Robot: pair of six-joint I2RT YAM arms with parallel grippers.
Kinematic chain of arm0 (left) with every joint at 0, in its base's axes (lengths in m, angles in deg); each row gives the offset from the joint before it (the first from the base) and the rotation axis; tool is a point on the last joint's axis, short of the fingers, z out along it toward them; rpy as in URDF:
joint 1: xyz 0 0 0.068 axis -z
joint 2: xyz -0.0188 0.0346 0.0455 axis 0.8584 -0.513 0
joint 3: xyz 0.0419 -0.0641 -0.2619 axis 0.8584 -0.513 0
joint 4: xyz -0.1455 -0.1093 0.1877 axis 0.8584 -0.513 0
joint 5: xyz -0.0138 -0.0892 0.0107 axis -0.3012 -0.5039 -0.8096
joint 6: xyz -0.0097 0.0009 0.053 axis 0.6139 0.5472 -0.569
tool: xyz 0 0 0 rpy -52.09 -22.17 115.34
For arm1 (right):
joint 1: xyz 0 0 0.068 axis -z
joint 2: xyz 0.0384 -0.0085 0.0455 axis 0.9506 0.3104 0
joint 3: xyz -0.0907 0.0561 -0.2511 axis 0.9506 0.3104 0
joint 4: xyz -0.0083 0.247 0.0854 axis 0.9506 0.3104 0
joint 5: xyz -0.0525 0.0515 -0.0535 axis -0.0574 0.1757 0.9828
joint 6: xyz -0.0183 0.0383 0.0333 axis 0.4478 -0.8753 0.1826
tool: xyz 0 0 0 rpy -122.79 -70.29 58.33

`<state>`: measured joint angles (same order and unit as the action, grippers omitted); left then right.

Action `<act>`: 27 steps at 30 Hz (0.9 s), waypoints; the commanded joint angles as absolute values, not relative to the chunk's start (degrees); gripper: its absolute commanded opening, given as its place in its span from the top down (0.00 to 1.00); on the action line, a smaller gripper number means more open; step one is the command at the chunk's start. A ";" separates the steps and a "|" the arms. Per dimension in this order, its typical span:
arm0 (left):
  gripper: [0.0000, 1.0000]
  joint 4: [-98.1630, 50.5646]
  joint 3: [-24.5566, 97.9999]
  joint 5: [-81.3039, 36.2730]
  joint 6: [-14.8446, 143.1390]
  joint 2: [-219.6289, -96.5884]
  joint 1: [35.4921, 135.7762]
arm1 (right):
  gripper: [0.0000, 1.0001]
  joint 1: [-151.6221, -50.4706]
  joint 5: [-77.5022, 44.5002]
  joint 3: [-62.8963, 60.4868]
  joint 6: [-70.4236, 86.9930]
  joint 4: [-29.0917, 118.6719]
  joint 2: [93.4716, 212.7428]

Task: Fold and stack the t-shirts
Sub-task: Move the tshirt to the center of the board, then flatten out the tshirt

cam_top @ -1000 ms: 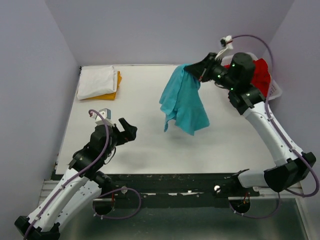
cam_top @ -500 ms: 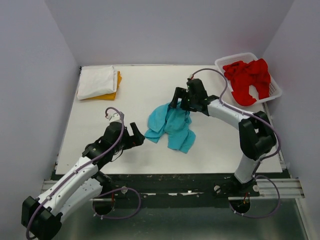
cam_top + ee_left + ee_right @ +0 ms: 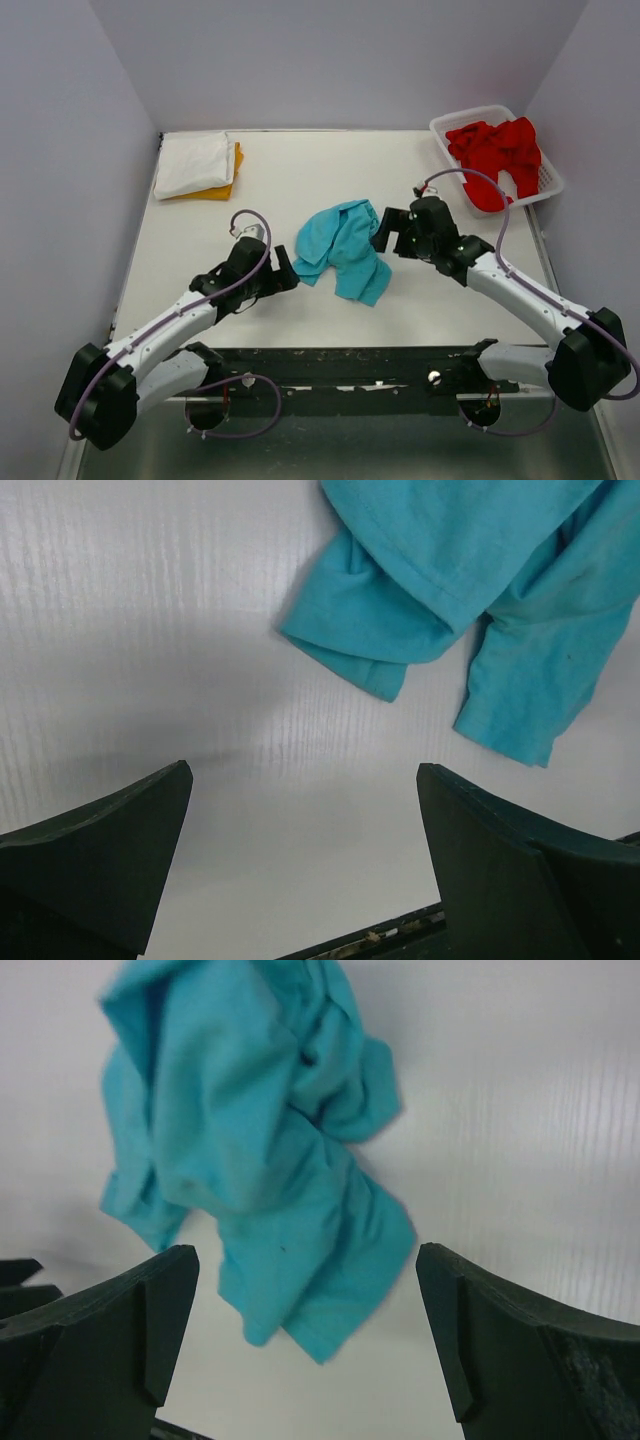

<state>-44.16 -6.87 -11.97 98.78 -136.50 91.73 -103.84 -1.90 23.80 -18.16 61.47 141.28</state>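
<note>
A crumpled turquoise t-shirt (image 3: 341,248) lies in a heap at the middle of the white table (image 3: 300,180). It shows in the left wrist view (image 3: 470,590) and the right wrist view (image 3: 260,1150) too. My right gripper (image 3: 392,231) stands open just right of the heap, with nothing between its fingers (image 3: 130,1330). My left gripper (image 3: 284,274) is open just left of the heap, its fingers (image 3: 500,860) over bare table. Red t-shirts (image 3: 495,155) fill the basket at the back right. A folded white t-shirt (image 3: 192,162) lies on an orange t-shirt (image 3: 232,180) at the back left.
The white slatted basket (image 3: 548,185) stands at the table's back right corner. Grey walls close the table on the left, back and right. The near table edge (image 3: 400,930) shows below the left gripper.
The right gripper carried the turquoise shirt from mid-air down to the table, opened and let it go, then drew back to the right. The left arm moved down and to the right toward the heap.
</note>
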 commanded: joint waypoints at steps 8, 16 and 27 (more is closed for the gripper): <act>0.22 -36.55 1.39 -13.69 100.59 -158.01 87.17 | 0.01 -104.51 -6.65 35.47 -22.33 66.72 141.86; 0.43 -32.00 4.63 -19.80 98.54 -168.78 87.00 | 0.03 -104.52 -5.94 38.05 -26.46 62.93 143.15; 1.00 -27.03 3.67 -26.78 98.46 -172.46 88.20 | 0.18 -104.51 -2.21 39.98 -29.19 59.88 145.32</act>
